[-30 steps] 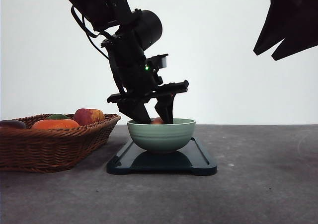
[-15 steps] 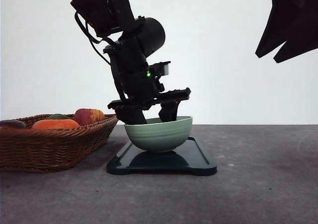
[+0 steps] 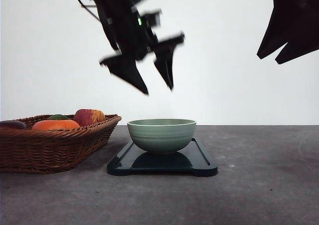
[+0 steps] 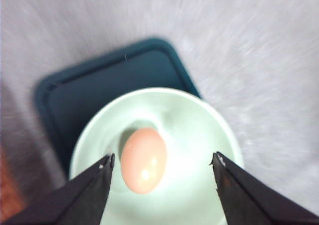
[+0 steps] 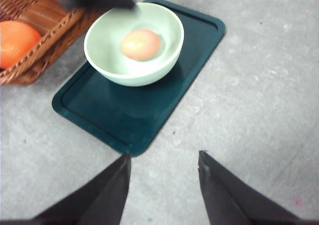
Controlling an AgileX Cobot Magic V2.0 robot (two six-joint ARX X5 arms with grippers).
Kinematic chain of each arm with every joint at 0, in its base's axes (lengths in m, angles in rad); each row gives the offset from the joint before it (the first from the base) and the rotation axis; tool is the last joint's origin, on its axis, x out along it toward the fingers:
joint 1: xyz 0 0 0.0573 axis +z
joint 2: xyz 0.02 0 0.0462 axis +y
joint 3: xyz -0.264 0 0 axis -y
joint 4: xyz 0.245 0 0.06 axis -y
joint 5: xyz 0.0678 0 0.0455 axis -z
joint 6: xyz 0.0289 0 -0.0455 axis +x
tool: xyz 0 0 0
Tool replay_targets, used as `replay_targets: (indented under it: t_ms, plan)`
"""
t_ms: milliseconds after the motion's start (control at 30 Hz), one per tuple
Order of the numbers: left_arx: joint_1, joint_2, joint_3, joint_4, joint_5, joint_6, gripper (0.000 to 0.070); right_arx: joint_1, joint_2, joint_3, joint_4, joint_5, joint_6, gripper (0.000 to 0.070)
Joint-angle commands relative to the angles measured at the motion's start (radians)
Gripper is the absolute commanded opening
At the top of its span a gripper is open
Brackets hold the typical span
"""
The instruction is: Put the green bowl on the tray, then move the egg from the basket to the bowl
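The pale green bowl (image 3: 161, 134) stands on the dark tray (image 3: 199, 161) in the middle of the table. Inside the bowl lies the reddish-brown egg (image 4: 143, 160), also seen as the egg (image 5: 141, 44) in the right wrist view. My left gripper (image 3: 158, 90) hangs open well above the bowl, blurred, with nothing between its fingers (image 4: 89, 190). My right gripper (image 5: 162, 160) is open over the table in front of the tray (image 5: 114, 120); its arm (image 3: 291, 20) shows high at the right.
The brown wicker basket (image 3: 50, 147) sits left of the tray, touching distance from it, holding an orange fruit (image 3: 55, 124), a red-yellow apple (image 3: 88, 116) and other items. Grey table (image 3: 264, 175) stretches right of the tray.
The left gripper has lifted out of the bowl and risen well above it, leaving the egg inside. The bowl, tilted half a second ago, sits level again. The right arm stays put.
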Motion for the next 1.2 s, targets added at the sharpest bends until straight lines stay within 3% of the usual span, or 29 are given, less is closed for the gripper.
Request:
replay_targets:
  t_ms: [0, 300, 633, 867, 1167]
  plan:
    - [-0.009, -0.020, 0.024, -0.021, -0.003, -0.007, 0.0399, 0.005, 0.008, 0.003, 0.000, 0.001, -0.007, 0.0268]
    - [-0.009, -0.237, -0.061, -0.061, -0.003, 0.026, 0.0397, 0.005, 0.008, 0.003, 0.000, 0.000, -0.007, 0.0268]
    - [0.019, -0.579, -0.474, 0.050, -0.003, 0.045, 0.0397, 0.005, 0.008, 0.003, 0.000, 0.000, -0.008, 0.0268]
    - [0.067, -0.808, -0.693, 0.054, -0.003, 0.045, 0.0396, 0.005, 0.008, 0.003, -0.001, 0.000, -0.008, 0.0268]
    - [0.150, -0.956, -0.771, 0.048, -0.003, 0.034, 0.0391, 0.005, 0.008, 0.003, 0.001, 0.000, -0.008, 0.0268]
